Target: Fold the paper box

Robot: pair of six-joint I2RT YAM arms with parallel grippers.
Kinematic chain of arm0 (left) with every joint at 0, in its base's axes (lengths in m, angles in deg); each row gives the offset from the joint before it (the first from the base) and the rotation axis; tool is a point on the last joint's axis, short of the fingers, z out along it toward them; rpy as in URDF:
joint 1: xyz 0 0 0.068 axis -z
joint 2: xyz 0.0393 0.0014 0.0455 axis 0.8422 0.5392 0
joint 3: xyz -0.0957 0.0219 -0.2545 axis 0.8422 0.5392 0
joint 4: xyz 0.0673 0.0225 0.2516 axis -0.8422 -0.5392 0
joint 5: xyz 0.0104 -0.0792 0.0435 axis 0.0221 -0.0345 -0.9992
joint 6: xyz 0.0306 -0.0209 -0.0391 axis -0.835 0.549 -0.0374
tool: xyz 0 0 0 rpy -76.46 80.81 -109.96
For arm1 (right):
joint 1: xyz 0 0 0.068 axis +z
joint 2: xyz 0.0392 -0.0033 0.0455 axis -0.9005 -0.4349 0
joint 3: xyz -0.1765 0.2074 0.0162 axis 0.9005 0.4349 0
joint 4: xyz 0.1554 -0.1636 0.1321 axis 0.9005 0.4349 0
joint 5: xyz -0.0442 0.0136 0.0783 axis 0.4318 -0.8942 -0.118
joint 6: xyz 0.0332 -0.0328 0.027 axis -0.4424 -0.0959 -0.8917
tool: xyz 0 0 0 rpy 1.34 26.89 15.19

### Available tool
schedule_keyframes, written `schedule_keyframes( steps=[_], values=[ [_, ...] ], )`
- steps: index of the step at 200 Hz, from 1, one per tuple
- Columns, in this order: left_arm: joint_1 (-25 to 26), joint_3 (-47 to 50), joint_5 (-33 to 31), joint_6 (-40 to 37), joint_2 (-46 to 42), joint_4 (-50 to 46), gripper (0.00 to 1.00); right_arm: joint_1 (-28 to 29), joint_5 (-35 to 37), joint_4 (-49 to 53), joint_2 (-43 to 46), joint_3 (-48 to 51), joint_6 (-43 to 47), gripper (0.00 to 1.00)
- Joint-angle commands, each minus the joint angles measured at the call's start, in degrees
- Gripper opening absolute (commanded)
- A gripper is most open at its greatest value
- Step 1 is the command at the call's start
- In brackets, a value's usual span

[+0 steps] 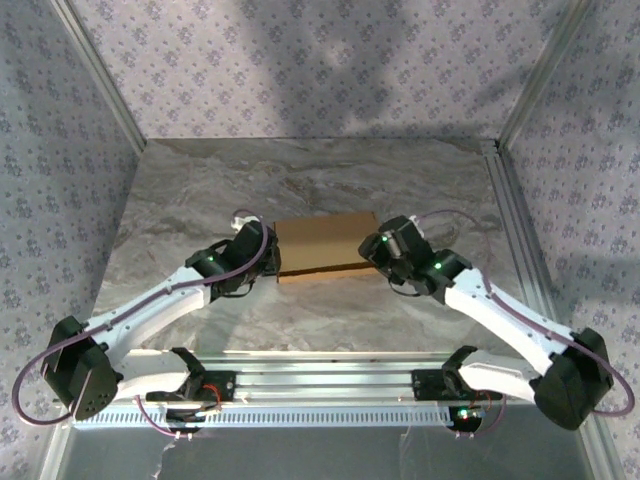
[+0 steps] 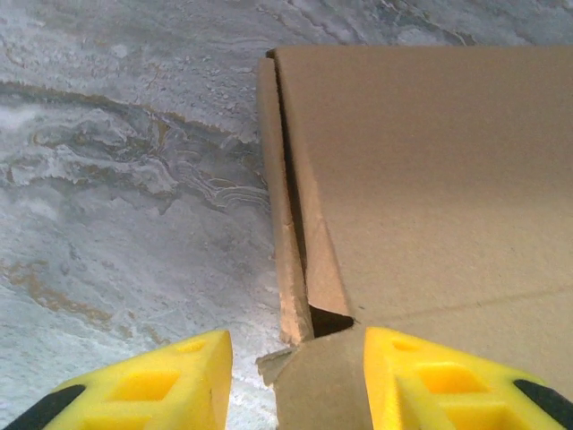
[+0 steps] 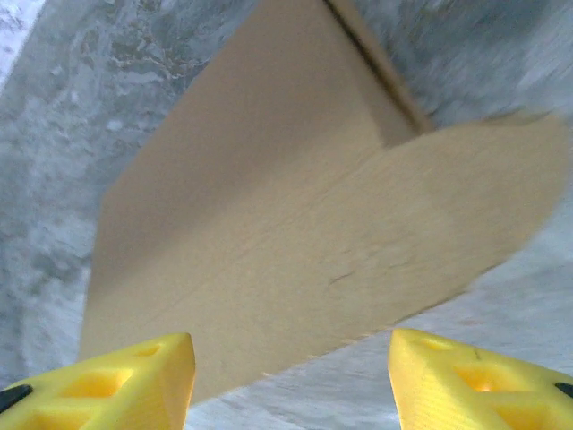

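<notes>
The paper box (image 1: 325, 245) is a flat brown cardboard piece lying mid-table between both arms. My left gripper (image 1: 268, 255) is at its left end. In the left wrist view the box (image 2: 430, 179) has a narrow side wall folded up along its left edge, and a small flap (image 2: 318, 385) lies below the jaws of the left gripper (image 2: 300, 385); it stays clear of both fingers. My right gripper (image 1: 375, 250) is at the box's right end. In the right wrist view it (image 3: 291, 381) is wide open over the edge of a rounded flap (image 3: 430, 215).
The marble-patterned table top (image 1: 320, 180) extends behind the box. Patterned walls close the back and sides. An aluminium frame rail (image 1: 515, 220) runs along the right, and the arms' base rails (image 1: 320, 375) span the near edge.
</notes>
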Motion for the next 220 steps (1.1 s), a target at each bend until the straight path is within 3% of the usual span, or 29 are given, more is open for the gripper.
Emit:
schedule_keyframes(
  steps=[1,34,57,97,185,220],
  values=[
    [0.8,-4.9,-0.4,-5.3,1.1,-7.9,0.43,-4.0,-0.1,14.1,1.4,-4.4,16.6,0.61],
    [1.3,-9.5,-0.2,-9.8,4.4,-11.6,0.44,-8.8,-2.4,18.3,-4.1,-12.4,33.6,0.64],
    [1.4,-10.7,0.7,-10.4,6.3,-11.1,0.45,-11.4,-5.5,19.3,-10.2,-17.0,38.6,0.65],
    [1.1,-10.1,3.2,-9.9,7.2,-9.4,0.49,-13.6,-8.1,17.9,-15.4,-18.1,40.8,0.66],
    [1.0,-6.6,3.8,-8.2,6.6,-8.6,0.52,-13.3,-13.2,13.6,-17.3,-14.6,40.2,0.65],
    [0.6,-4.5,7.5,-7.0,6.4,-3.6,0.53,-13.3,-15.1,12.4,-17.1,-13.5,39.6,0.66]
  ],
)
